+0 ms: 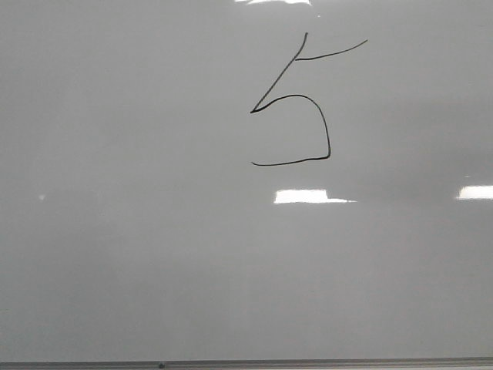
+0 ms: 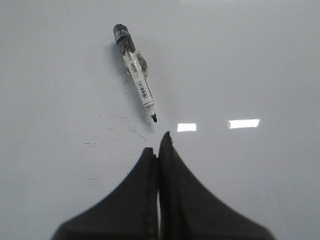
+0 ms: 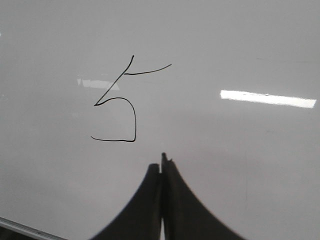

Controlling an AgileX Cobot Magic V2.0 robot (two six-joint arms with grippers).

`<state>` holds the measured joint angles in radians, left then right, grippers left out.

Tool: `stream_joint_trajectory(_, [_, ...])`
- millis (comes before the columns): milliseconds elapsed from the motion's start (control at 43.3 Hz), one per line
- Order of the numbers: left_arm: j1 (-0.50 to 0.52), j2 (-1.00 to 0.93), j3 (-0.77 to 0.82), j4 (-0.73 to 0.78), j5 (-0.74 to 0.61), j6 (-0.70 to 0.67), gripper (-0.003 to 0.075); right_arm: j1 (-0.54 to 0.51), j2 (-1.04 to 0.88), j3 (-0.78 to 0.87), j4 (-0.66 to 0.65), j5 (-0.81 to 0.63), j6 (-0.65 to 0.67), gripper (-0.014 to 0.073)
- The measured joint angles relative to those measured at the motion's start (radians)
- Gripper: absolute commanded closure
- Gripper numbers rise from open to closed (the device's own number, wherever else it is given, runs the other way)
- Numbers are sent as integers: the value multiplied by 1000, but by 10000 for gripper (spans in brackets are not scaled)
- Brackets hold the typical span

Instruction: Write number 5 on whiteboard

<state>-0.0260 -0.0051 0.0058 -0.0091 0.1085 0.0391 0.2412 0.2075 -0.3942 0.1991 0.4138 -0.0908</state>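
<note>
A thin black hand-drawn number 5 (image 1: pixel 296 104) stands on the glossy pale whiteboard (image 1: pixel 154 254), in the upper middle of the front view. It also shows in the right wrist view as the number 5 (image 3: pixel 122 102), beyond my right gripper (image 3: pixel 162 162), which is shut with nothing between its fingers. In the left wrist view a marker (image 2: pixel 135 70) with a black cap end and bare tip lies flat on the whiteboard (image 2: pixel 260 60), a short way beyond my left gripper (image 2: pixel 157 145), shut and empty. Neither gripper appears in the front view.
The board's thin metal bottom edge (image 1: pixel 246 363) runs along the near side and shows again as the edge (image 3: pixel 25 230). Bright white light reflections (image 1: pixel 308 196) sit on the surface. Faint ink specks (image 2: pixel 100 142) mark the board near the marker.
</note>
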Motion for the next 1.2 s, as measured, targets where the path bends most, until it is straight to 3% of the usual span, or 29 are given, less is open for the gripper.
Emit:
stream_joint_trajectory(577, [0, 0, 0, 0, 0, 0, 741, -12, -9, 27, -15, -29, 0, 664])
stream_joint_trajectory(923, [0, 0, 0, 0, 0, 0, 741, -196, -169, 292, -61, -110, 0, 664])
stream_joint_trajectory(1200, [0, 0, 0, 0, -4, 0, 741, -250, -216, 420, -69, -129, 0, 664])
